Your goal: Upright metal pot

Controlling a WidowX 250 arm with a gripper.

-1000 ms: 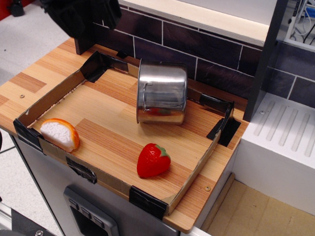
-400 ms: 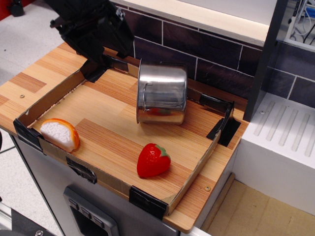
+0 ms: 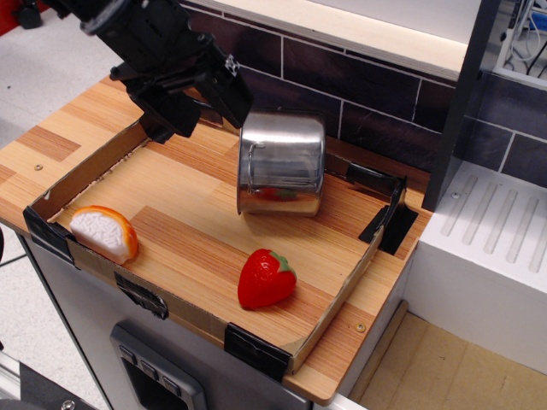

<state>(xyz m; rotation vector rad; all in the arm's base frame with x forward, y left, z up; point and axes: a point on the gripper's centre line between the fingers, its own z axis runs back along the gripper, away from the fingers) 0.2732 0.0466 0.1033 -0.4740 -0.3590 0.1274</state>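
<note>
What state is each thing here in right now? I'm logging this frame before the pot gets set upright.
metal pot: tipped, not upright, free of the gripper.
gripper: open, empty, up beside the pot's left.
strawberry: lying loose on the tray floor, in front of the pot.
orange-and-white toy food: resting in the tray's near-left corner.
cardboard tray: flat on the counter, corners taped.

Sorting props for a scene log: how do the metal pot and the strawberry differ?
The pot is shiny bare steel; the strawberry is glossy red with a green cap. The pot is far bigger than the strawberry. The pot lies near the tray's back wall; the strawberry lies nearer the front. Both rest on the wooden tray, untouched by the gripper.
</note>
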